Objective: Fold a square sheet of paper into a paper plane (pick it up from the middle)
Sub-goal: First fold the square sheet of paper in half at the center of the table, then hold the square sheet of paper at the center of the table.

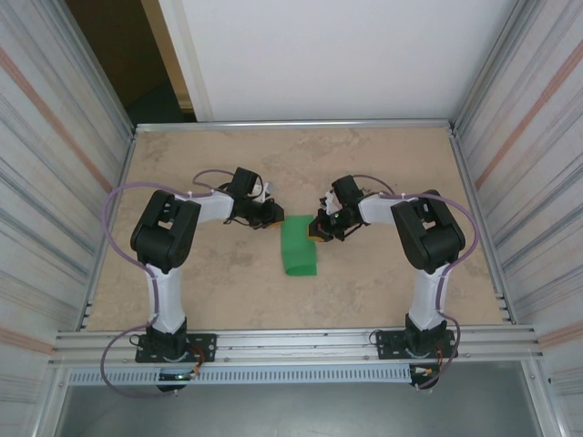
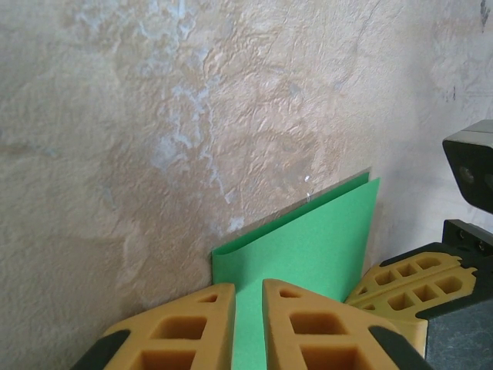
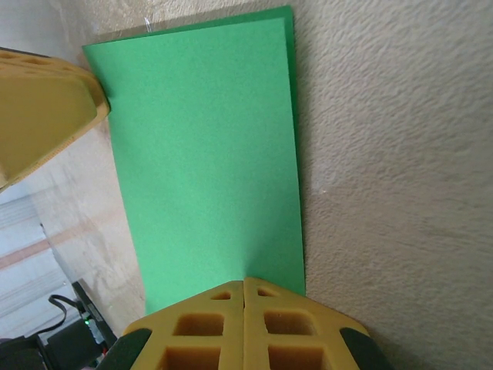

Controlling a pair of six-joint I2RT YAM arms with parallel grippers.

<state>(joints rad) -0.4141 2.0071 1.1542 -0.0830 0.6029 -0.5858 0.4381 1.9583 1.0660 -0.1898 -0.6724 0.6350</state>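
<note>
Square sheet of paper [image 1: 299,248] lies at centre of table [image 1: 219,168], folded once into half-width rectangle. Nose and wing folds still to do, so no paper plane yet. Right gripper [image 3: 245,287] fully closed, tips on paper edge. Left gripper [image 2: 248,297] nearly closed over corner, grip unclear.

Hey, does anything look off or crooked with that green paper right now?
The folded green paper looks askew: in the right wrist view a thin darker strip of the lower layer peeks past the top layer along one long edge and the far short edge, so the halves don't quite match. No tears or crumpling visible.
</note>
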